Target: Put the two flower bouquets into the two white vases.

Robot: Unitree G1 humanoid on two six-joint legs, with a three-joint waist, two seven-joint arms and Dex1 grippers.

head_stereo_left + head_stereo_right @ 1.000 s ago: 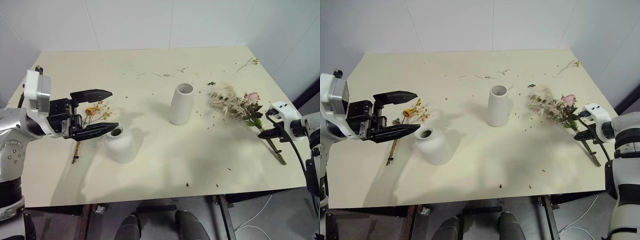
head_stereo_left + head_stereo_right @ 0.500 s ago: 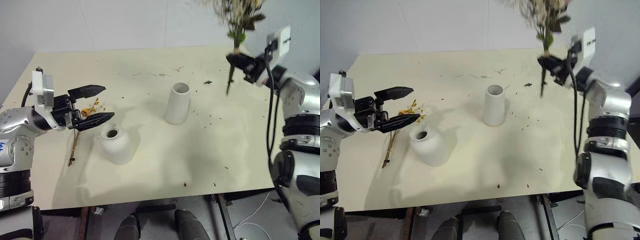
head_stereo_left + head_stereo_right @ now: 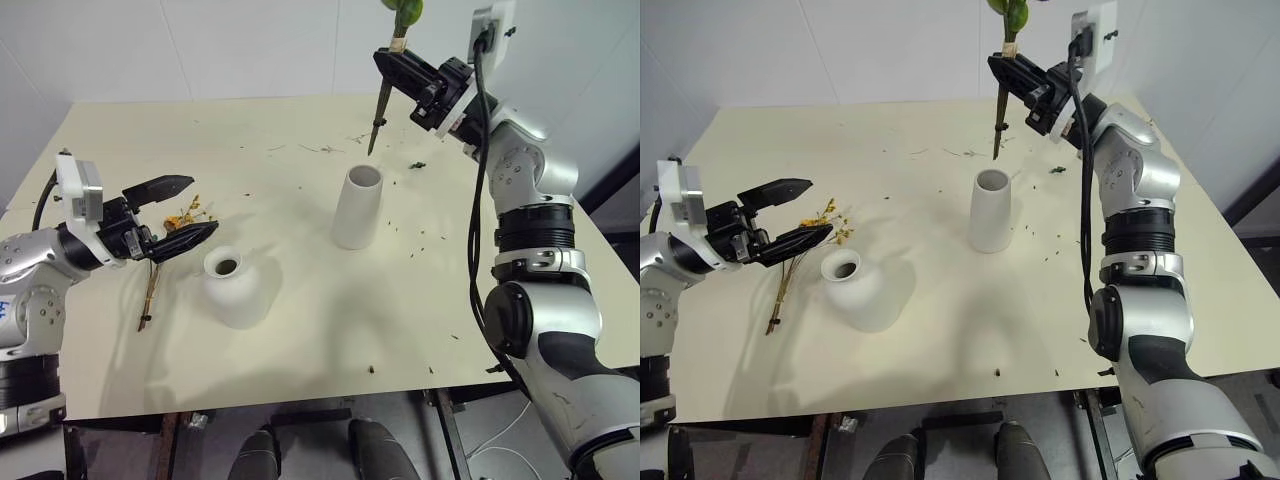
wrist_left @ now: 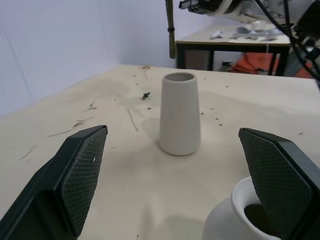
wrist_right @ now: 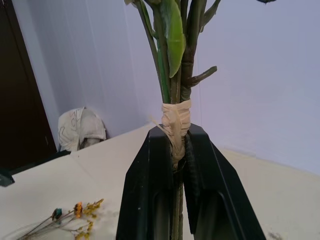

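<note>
Left eye view: right end effector [image 3: 400, 68] pinches big bouquet's stems [image 3: 381, 108] above tall vase [image 3: 358, 207]; left end effector [image 3: 183, 209] spread.

You see matt white ceramic on both vases [image 3: 358, 208], a smooth cream table [image 3: 300, 330], and textured black pads [image 4: 82, 172].

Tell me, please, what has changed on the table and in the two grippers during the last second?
The right gripper, shut on the big bouquet, lifted it off the table's right side and carried it up, stems hanging behind the tall vase. The left gripper stayed open near the orange-yellow sprig. That sprig, the tall vase and the squat vase kept their places.
</note>
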